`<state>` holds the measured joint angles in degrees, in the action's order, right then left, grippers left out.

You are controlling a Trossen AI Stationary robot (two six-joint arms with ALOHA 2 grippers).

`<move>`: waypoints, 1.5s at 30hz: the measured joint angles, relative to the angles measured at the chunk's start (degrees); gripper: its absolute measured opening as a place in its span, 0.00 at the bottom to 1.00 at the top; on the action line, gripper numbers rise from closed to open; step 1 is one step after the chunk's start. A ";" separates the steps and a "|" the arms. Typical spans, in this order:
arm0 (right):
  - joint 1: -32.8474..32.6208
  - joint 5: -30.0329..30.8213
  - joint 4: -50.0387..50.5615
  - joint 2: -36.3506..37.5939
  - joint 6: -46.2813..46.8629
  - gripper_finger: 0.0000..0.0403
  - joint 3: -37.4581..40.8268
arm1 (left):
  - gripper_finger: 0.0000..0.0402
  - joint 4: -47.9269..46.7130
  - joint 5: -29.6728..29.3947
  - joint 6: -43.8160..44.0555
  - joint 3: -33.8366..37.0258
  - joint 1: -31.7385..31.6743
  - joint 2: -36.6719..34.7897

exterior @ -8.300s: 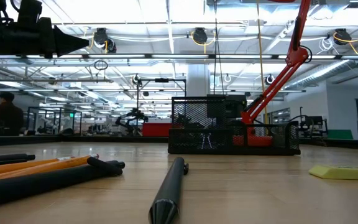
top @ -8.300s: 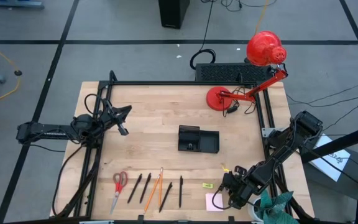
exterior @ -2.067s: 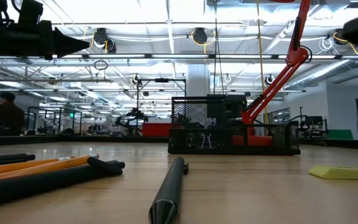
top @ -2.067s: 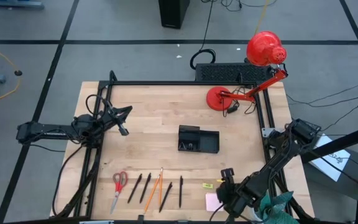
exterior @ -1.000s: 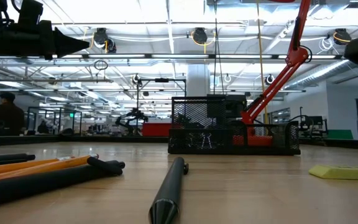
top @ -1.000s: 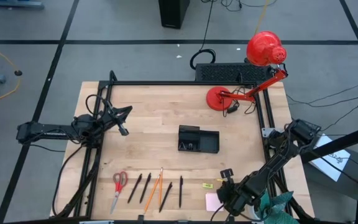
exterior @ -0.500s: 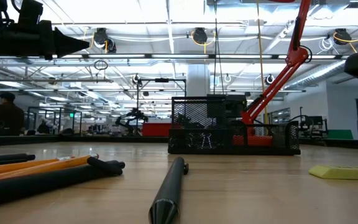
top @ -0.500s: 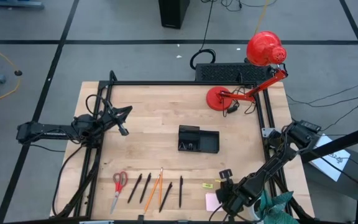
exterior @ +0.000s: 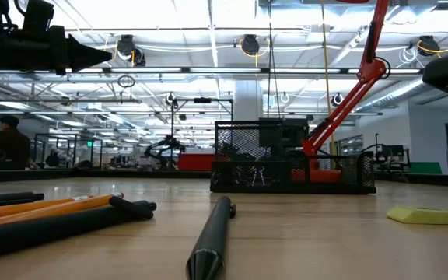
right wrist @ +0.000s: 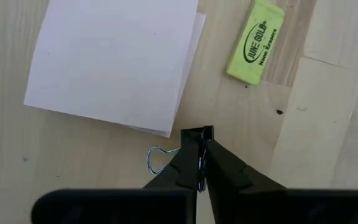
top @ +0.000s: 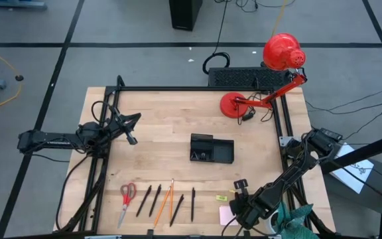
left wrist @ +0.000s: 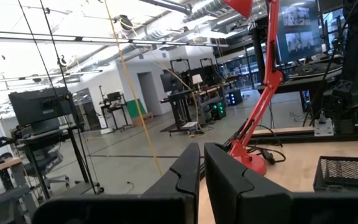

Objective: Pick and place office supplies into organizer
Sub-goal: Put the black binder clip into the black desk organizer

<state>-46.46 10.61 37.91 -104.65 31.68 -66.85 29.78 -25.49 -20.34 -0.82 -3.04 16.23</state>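
Note:
My right gripper [right wrist: 199, 163] points steeply down near the table's near right corner [top: 239, 200], shut on a small black binder clip [right wrist: 195, 134]. Beside it lie the pale sticky-note pad [right wrist: 114, 62] and a yellow-green eraser [right wrist: 257, 42], flat on the wood. The black organizer [top: 211, 149] stands mid-table. Red-handled scissors [top: 126, 199], black pens [top: 192, 203] and orange pencils [top: 164, 202] lie in a row along the near edge. My left gripper [left wrist: 202, 163] waits shut above the table's left side [top: 131, 138]. My right gripper pinches the clip by a wire loop between its two fingers, coming from above and slanting down. One wire loop [right wrist: 156, 158] sticks out sideways past the fingers. The clip sits just off the pad's corner; whether it is clear of the wood I cannot tell.
A red desk lamp [top: 280, 53] stands on its round base [top: 233, 105] at the far right, with a black slab [top: 244, 76] behind it. A black frame rail [top: 284, 119] runs along the right edge. Bare wood lies between the organizer and the row of pens.
In the low view, the dark part of my right arm at the upper right has come a little lower and farther into the picture. One more binder clip now lies in the organizer.

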 joint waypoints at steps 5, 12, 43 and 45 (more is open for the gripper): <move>0.47 2.01 0.65 1.93 -0.69 0.01 0.26 | 0.08 0.00 0.00 0.00 0.00 -0.01 0.00; 1.71 9.00 1.40 5.75 -2.98 0.01 0.26 | 0.08 0.00 0.00 0.00 0.00 0.02 0.00; 33.01 10.30 -18.65 7.64 -28.68 0.00 0.14 | 0.08 0.00 -0.03 -0.04 0.00 -0.01 0.00; 33.64 10.27 -18.59 7.64 -28.79 0.00 0.13 | 0.08 0.00 -0.05 -0.34 0.00 -0.01 0.00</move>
<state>-12.82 20.88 19.32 -97.01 2.90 -66.72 29.78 -25.54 -20.67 -0.82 -3.05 16.23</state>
